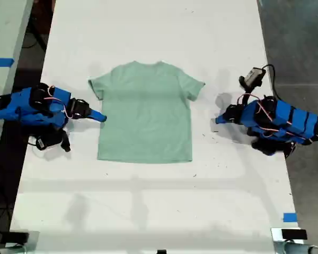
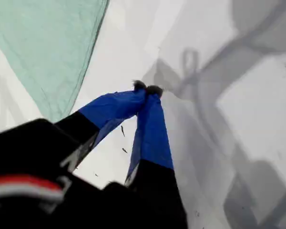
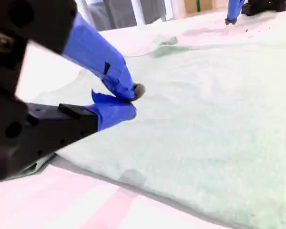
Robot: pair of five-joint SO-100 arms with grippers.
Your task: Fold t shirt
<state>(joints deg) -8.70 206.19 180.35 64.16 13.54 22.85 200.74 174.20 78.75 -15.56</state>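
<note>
White table (image 1: 148,201) holds the unprinted t shirt (image 1: 146,114) flat; both jaws closed, empty.

Lighting: bright, even, overhead; soft grey shadows lying across the table (image 1: 148,211). Exterior view showing sharp; both wrist views blurring near, second tinting pink.
</note>
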